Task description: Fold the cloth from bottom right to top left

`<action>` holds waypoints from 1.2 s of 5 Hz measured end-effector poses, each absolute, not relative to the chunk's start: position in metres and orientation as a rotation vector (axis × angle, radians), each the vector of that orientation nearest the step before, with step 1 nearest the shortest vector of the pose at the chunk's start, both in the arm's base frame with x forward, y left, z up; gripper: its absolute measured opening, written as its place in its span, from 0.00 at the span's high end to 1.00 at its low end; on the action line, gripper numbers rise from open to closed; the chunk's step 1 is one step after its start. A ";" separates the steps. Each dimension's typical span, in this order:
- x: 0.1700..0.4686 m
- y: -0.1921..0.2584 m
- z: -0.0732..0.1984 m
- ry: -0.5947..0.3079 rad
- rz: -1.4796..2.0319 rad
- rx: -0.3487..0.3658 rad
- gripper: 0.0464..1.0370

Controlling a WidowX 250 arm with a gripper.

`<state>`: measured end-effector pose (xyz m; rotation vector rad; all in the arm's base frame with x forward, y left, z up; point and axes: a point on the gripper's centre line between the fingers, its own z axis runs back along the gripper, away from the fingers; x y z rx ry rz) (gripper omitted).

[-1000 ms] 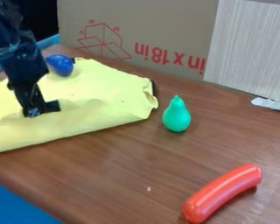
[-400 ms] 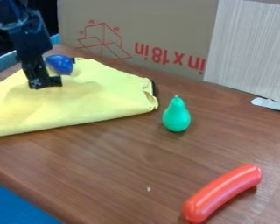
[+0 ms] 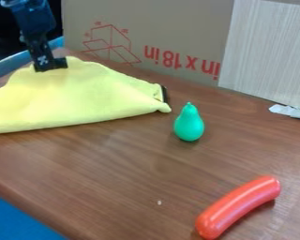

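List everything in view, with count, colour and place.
cloth: 1, yellow, on the table at left
pear: 1, green, right of the cloth
sausage: 1, red, lower right
black piece: 1, black, at the cloth's right end
speck: 1, pale, left of the sausage
scrap: 1, whitish, right edge
box: 1, brown with red print, behind the table
panel: 1, pale grey, upper right
table: 1, brown, under the cloth
blue surface: 1, blue, lower left
blue strip: 1, blue, upper left
gripper: 1, black, at the cloth's top
arm: 1, black, upper left
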<state>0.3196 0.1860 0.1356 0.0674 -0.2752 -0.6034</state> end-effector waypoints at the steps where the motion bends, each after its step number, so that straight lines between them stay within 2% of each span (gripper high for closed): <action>1: 0.339 0.198 0.131 -0.270 -0.575 0.057 0.99; 3: 0.373 0.224 0.126 -0.255 -0.505 0.047 0.99; 6: 0.396 0.240 0.134 -0.250 -0.471 0.035 0.99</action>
